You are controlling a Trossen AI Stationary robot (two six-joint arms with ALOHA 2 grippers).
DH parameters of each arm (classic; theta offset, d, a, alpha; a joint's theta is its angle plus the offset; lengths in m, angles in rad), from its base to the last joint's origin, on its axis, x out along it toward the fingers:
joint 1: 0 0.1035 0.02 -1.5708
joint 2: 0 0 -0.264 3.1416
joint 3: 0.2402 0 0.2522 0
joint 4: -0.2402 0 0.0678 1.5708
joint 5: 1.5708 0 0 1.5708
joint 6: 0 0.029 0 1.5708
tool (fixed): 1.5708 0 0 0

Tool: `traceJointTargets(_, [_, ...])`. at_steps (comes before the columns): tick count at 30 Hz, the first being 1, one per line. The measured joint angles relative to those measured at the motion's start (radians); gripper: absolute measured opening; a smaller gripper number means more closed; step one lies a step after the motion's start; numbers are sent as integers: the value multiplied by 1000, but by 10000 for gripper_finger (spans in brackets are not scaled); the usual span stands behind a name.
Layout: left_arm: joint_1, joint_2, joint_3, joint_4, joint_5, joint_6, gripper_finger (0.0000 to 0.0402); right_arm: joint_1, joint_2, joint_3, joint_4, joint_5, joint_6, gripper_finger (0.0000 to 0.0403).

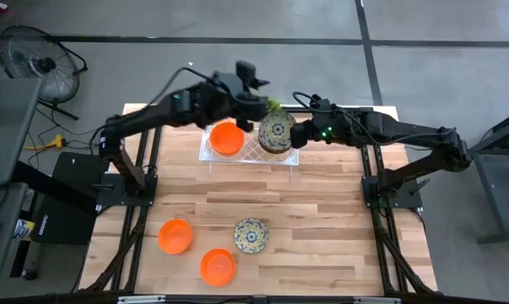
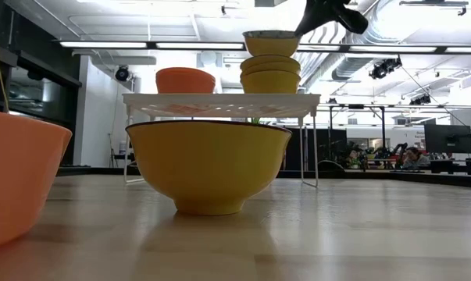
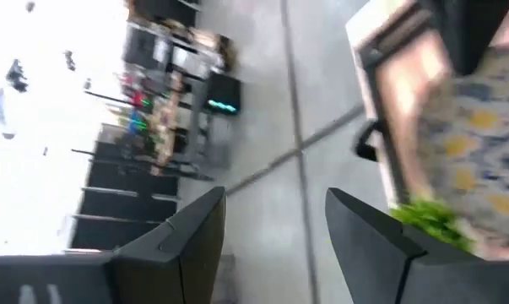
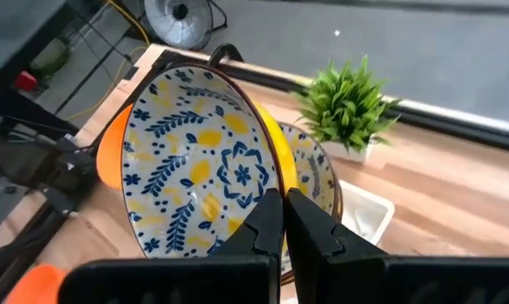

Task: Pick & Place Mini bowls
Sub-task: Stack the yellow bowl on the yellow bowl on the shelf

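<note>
The high view looks straight down on the whole surface (image 1: 322,219). The low view sits at surface level, close to a floral bowl (image 2: 208,164), facing the white tray (image 2: 219,100) toward twelve o'clock. Both share that tray (image 1: 250,152). Each wrist view looks past its own fingers (image 4: 281,226).

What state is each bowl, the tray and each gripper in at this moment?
Left gripper: open, empty, above the tray's far side.
Right gripper: shut on floral bowl, over the floral stack.
Tray: holds one orange bowl beside the floral stack.
Table: two orange bowls, one floral bowl, upright.
</note>
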Motion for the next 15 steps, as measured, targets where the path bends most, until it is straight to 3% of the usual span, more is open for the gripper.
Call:
traceJointTargets(10, [1, -68, 270, -272, 128, 29, 198, -71, -1, 0, -8, -149, 46, 0])
traceJointTargets(15, [-5, -165, 272, -399, 266, -5, 198, -106, -1, 0, -8, -210, 60, 0])
